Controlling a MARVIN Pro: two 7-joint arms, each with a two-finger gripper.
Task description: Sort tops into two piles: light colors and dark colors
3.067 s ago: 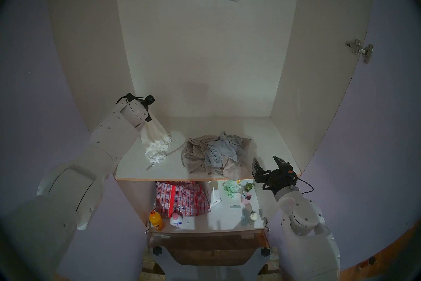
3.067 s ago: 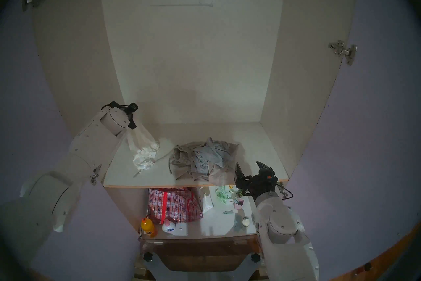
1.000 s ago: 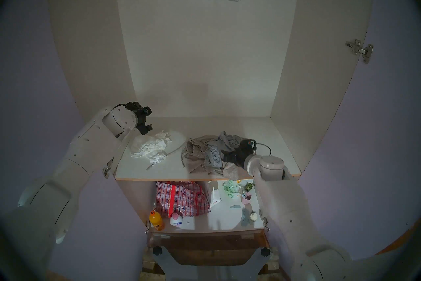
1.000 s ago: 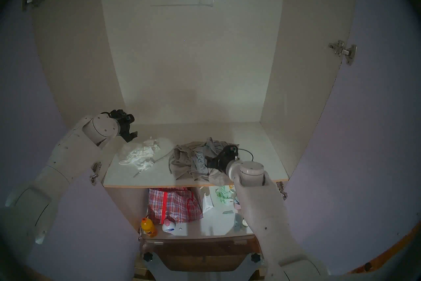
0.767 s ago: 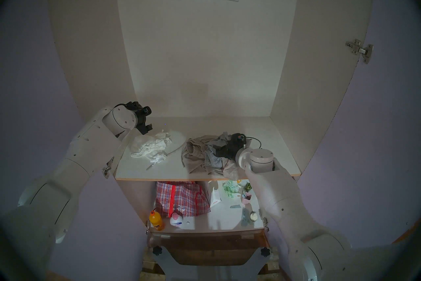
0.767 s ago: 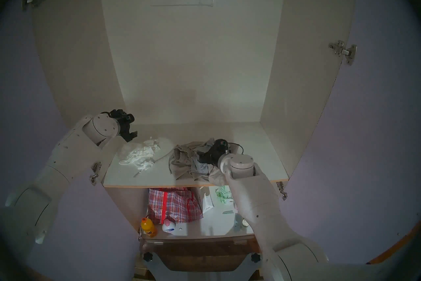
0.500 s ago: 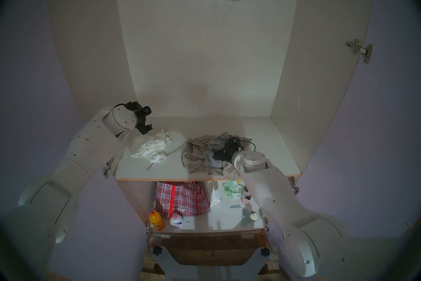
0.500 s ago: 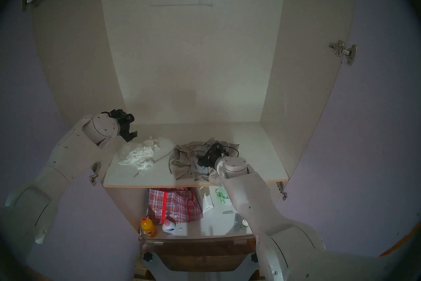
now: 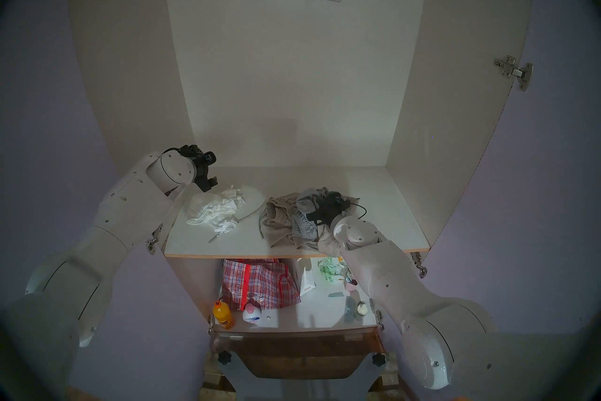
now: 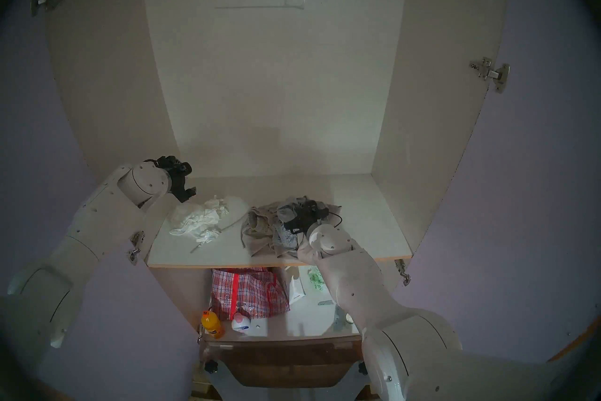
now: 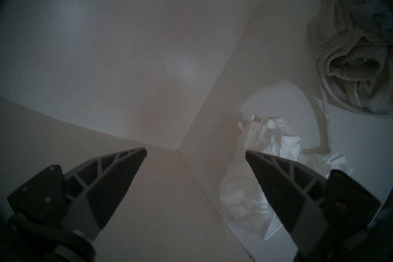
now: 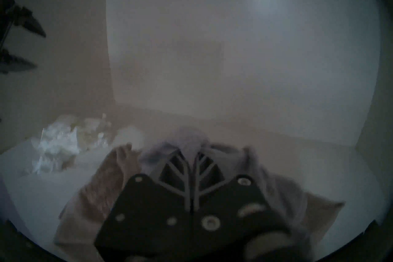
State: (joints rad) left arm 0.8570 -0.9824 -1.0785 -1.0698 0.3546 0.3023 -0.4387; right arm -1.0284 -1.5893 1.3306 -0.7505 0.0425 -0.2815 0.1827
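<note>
Two heaps of clothing share the white shelf (image 9: 383,214) inside the open wardrobe. At its left end, near the side wall, lies the crumpled thin white top (image 9: 216,210), its straps trailing toward the front edge. Well apart, toward the middle and right, sits the bigger heap: a ribbed beige knit top (image 9: 276,221) with a long cord, and a thin grey-blue top (image 9: 305,208) bunched on it. A corner of the beige knit droops over the shelf's front edge. Bare shelf stays free behind both heaps and at the far right.

The left gripper (image 11: 195,151) hangs above the white top with its fingers spread wide, holding nothing. The right gripper (image 12: 192,155) has its fingers pressed together, pinching a fold of the grey-blue top on the bigger heap.
</note>
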